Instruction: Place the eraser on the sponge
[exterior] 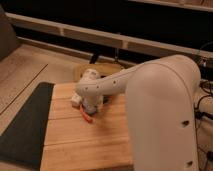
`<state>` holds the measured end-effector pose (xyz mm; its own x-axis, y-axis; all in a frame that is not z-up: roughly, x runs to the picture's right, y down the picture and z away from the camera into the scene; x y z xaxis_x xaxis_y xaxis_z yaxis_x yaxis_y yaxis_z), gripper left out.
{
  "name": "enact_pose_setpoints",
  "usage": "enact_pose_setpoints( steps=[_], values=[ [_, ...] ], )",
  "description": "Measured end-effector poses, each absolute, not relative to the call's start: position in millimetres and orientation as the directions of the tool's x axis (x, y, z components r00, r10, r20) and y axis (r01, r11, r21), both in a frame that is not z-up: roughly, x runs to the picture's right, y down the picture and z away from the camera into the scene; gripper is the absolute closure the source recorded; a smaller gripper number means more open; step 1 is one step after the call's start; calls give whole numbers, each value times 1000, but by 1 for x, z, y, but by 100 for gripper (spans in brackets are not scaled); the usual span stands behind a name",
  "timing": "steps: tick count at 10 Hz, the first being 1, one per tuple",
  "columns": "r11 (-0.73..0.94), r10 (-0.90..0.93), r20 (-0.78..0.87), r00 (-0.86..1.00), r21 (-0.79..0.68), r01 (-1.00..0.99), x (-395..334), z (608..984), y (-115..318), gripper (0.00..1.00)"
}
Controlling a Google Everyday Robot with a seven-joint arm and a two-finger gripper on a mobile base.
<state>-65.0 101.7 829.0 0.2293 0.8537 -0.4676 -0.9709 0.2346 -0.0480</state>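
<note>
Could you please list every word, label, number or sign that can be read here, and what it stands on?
None can be read. The arm's white casing, the wooden table, the eraser and the orange pen show no legible marking. The gripper is low over the table, next to the eraser.

The wooden table carries the eraser and an orange pen, the hand low just beside them.
</note>
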Motion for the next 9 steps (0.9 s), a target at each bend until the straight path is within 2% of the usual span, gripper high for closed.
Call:
enact_pose_setpoints(
  steps=[2,5,6,7,9],
  values=[
    [343,829,-442,342,-80,-936,-94,831,103,86],
    [431,779,-462,424,-98,-897,-115,849,117,86],
    [447,764,-474,437,-100,-889,-118,855,122,84],
    [453,757,-481,442,-101,-886,-119,858,125,77],
    [449,749,-493,443,-113,-886,-124,860,127,55]
  ],
)
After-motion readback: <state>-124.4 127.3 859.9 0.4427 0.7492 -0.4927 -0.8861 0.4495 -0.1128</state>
